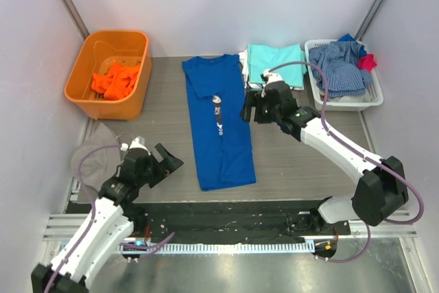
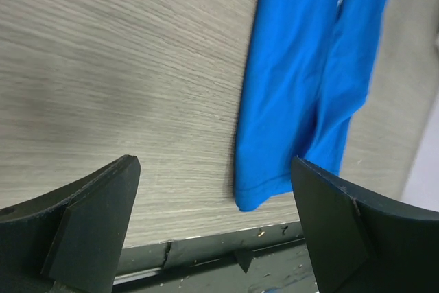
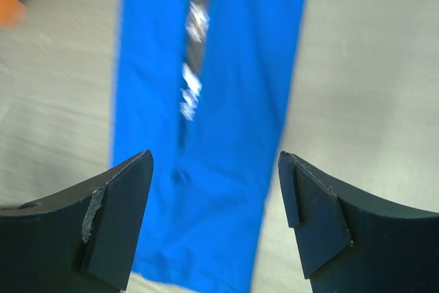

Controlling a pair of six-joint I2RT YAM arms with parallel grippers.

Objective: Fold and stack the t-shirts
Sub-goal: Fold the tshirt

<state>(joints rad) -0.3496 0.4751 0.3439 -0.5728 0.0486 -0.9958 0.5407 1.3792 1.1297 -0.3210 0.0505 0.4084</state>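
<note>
Top external shows one royal blue t-shirt [image 1: 219, 125] as a long strip down the middle of the bench [image 1: 164, 114], its chest print [image 1: 217, 111] too small for me to read, one folded aqua t-shirt [image 1: 276, 63] beside its far corner at 1 o'clock, and one orange t-shirt [image 1: 115, 80] in the tub [image 1: 140, 77] at 10 o'clock. Bare bench lies open along both long edges of the strip; my left fingers [image 2: 96, 217] at 7 o'clock and right fingers [image 3: 116, 217] at its 3 o'clock edge both gape wide, holding nothing.

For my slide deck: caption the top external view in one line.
Left gripper and right gripper, both open, flank a lengthwise-folded blue t-shirt on the table; orange tub and white basket behind.
</note>
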